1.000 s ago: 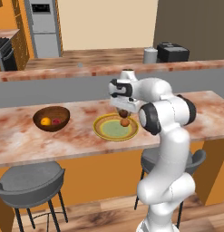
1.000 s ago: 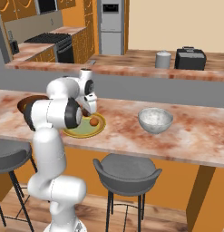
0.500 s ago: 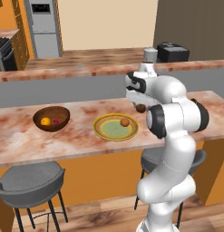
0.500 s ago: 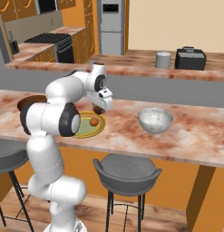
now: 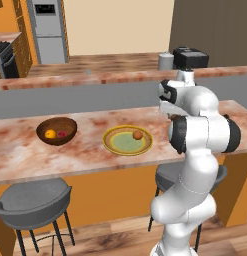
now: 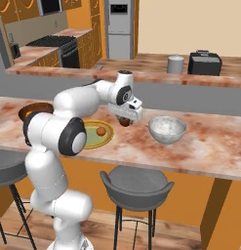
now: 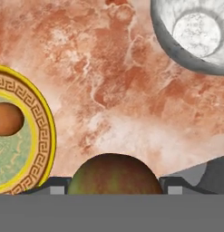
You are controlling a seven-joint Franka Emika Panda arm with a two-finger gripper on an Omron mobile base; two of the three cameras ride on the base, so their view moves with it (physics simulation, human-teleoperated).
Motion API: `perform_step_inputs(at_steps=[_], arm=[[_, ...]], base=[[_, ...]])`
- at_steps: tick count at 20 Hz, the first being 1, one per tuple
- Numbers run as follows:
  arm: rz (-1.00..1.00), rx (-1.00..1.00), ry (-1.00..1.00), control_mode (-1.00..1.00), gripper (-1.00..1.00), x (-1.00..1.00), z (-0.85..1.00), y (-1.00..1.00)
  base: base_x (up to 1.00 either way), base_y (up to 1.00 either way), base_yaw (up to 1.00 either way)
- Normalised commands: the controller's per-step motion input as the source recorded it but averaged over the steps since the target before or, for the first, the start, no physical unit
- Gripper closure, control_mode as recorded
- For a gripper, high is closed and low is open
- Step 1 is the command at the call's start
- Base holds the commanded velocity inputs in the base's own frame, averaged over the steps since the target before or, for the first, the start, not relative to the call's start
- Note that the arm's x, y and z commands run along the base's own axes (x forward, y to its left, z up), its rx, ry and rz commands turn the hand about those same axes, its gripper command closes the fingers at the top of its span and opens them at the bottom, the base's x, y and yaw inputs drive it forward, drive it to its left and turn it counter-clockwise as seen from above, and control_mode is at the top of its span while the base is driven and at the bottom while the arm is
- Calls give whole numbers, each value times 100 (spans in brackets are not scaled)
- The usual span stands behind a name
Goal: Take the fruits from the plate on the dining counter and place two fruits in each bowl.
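While the gripper [image 6: 124, 121] hangs above the dining worktop [image 6: 210, 139], between the plate [image 6: 106, 138] and the grey stone bowl [image 6: 167, 129], its jaws are closed on the dark brown fruit [image 7: 114, 174]. From the hand camera that fruit bulges up between the two finger tips, with bare marbled stone beneath it, the plate's patterned yellow rim at the left edge and the grey bowl in the upper right corner. The grey bowl looks empty there, its pale bottom bare.

One orange fruit [image 5: 138, 134] lies on the pale green centre of the plate, toward the side nearest the arm. On the left base camera the brown wooden bowl [image 5: 57, 131] stands well to the left of the plate and holds two fruits side by side: a yellow-orange fruit [image 5: 50, 133] and a pinkish-red fruit [image 5: 62, 133].

Beyond the worktop runs a second counter with a grey front [image 5: 85, 95], carrying a dark toaster [image 6: 204, 63] and a grey canister [image 6: 175, 64]. Two grey stools [image 6: 136, 182] stand in front of the orange base.
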Motion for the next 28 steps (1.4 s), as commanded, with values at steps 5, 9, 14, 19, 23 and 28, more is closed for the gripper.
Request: perform_step_inputs(at_steps=[5,9,14,19,23,28], arm=[[21,0,-4,-100,100,0,0,-78],[18,0,-7,-100,100,8,0,-64],[9,0,-2,-100,100,13,-1,-52],[2,0,-4,-100,100,9,-11,-20],[0,0,0,-100,100,37,0,-6],[0,0,0,-100,100,40,-4,-8]], base=[[0,0,0],[0,0,0],[0,0,0],[0,0,0],[0,0,0],[0,0,0]])
